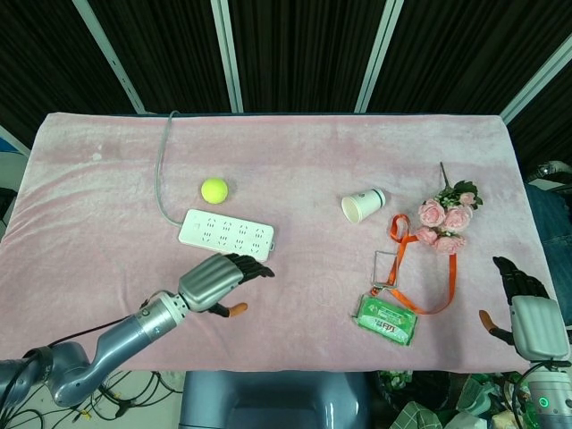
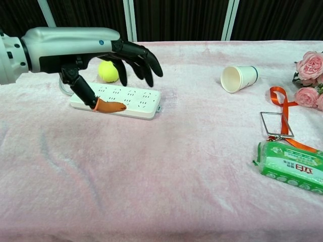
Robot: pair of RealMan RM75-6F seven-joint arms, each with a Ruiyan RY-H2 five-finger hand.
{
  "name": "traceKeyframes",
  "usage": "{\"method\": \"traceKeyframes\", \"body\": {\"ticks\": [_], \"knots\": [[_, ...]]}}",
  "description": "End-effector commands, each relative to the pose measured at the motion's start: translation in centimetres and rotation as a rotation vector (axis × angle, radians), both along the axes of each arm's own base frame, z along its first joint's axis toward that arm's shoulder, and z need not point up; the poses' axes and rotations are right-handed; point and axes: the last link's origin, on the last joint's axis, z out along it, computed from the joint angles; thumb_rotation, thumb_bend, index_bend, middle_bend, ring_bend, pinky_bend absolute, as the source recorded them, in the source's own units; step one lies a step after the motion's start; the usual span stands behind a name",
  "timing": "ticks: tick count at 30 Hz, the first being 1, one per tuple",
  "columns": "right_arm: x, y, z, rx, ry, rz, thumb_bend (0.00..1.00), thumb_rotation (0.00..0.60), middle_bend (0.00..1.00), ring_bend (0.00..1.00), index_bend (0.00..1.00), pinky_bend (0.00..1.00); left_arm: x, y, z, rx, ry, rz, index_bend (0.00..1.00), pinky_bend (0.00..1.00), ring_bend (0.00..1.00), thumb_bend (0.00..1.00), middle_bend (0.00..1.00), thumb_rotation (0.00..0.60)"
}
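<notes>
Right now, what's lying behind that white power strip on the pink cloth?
Behind the power strip sits a yellow-green tennis ball, apart from it. In the chest view, the left hand covers part of the ball.

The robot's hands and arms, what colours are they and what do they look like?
The left hand has a smooth silver-grey shell on its back, black fingers and an orange tip on its thumb. A small blue dot marks the shell. Its arm is silver-grey with dark rings. The right hand looks the same: grey shell, black fingers, orange thumb tip.
</notes>
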Motion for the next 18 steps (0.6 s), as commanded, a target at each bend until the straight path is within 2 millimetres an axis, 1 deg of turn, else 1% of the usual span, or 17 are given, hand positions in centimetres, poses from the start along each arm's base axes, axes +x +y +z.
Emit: {"method": "traceKeyframes", "body": {"ticks": [1, 2, 4, 5, 8, 9, 13, 18], "knots": [[0.0, 0.0, 0.0, 0.012, -0.007, -0.002, 0.19, 0.6, 0.09, 0.17, 0.03, 0.2, -3.7, 3.4, 1.3, 0.387, 0.216, -0.053, 0.21, 0.64, 0.54, 0.42, 0.51, 0.6], [0.0, 0.0, -0.1, 0.015, -0.006, -0.002, 0.19, 0.6, 0.09, 0.16, 0.03, 0.2, -4.3, 4.1, 1.5, 0.4, 0.224, -0.003, 0.21, 0.69, 0.59, 0.45, 0.56, 0.6], [0.1, 0.0, -0.2, 0.018, -0.004, 0.0, 0.19, 0.6, 0.09, 0.16, 0.03, 0.2, -6.8, 6.3, 2.3, 0.361, 0.187, 0.224, 0.22, 0.74, 0.65, 0.51, 0.63, 0.6], [0.1, 0.0, -0.2, 0.018, -0.004, 0.0, 0.19, 0.6, 0.09, 0.16, 0.03, 0.2, -6.9, 6.6, 2.3, 0.352, 0.19, 0.24, 0.22, 0.78, 0.69, 0.54, 0.67, 0.6], [0.2, 0.0, -0.2, 0.019, -0.003, -0.001, 0.19, 0.6, 0.09, 0.15, 0.03, 0.2, -8.2, 7.5, 2.6, 0.319, 0.201, 0.319, 0.23, 0.85, 0.79, 0.62, 0.74, 0.6], [0.2, 0.0, -0.2, 0.018, -0.002, -0.002, 0.19, 0.6, 0.09, 0.15, 0.03, 0.2, -8.8, 7.7, 2.5, 0.3, 0.2, 0.356, 0.23, 0.85, 0.8, 0.64, 0.75, 0.6], [0.2, 0.0, -0.3, 0.019, -0.002, -0.008, 0.19, 0.6, 0.09, 0.15, 0.03, 0.2, -10.0, 8.0, 2.0, 0.214, 0.189, 0.451, 0.21, 0.87, 0.82, 0.66, 0.77, 0.6], [0.1, 0.0, -0.2, 0.017, 0.003, -0.01, 0.19, 0.6, 0.09, 0.15, 0.03, 0.2, -10.5, 8.2, 1.5, 0.148, 0.186, 0.5, 0.19, 0.87, 0.83, 0.66, 0.78, 0.6]]}}
